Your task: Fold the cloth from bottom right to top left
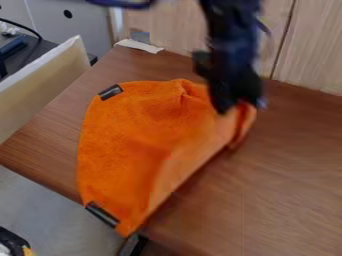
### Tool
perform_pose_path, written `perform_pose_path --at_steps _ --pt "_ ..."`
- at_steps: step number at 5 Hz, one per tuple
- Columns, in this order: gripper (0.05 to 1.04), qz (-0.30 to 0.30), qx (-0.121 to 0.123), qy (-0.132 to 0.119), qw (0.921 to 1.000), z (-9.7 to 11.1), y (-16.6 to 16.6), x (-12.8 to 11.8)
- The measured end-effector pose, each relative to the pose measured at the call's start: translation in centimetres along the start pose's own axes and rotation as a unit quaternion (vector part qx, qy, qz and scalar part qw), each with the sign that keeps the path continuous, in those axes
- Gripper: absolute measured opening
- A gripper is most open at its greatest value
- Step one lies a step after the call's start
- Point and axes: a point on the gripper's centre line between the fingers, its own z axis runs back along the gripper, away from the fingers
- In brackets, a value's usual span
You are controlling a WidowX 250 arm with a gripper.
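From here, the black two-finger tool [240, 102] looks clamped on a raised edge of the orange fabric cloth [127, 137], which is on the brown wooden tabletop [287, 170] before the pale wood-panelled wall [310, 45]. I'd say the fold has begun, with carrying across and flattening left. The cloth's long axis runs outward from the wall, its narrow end pointing away from it.

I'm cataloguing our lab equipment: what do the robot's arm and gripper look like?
The arm is black to dark navy, with no markings I can make out. The gripper is black and angular. What looks like a dark cable curves beside the arm.
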Motion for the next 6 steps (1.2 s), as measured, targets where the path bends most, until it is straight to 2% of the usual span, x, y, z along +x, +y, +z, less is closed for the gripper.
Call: perform_pose_path --at_steps 1,2,4,5,6 --pt "0.068 0.053 0.02 -0.004 0.9984 0.6 4.8 -0.5" --pt "0.068 0.099 0.024 0.011 0.9947 -0.3 8.5 -2.1" --pt "0.094 0.137 0.027 0.069 0.9878 -3.9 12.3 -4.8" --pt "0.258 0.149 0.04 0.086 0.9842 -5.1 13.3 -5.9" --pt "0.532 0.155 0.044 0.085 0.9833 -5.0 13.6 -5.7"
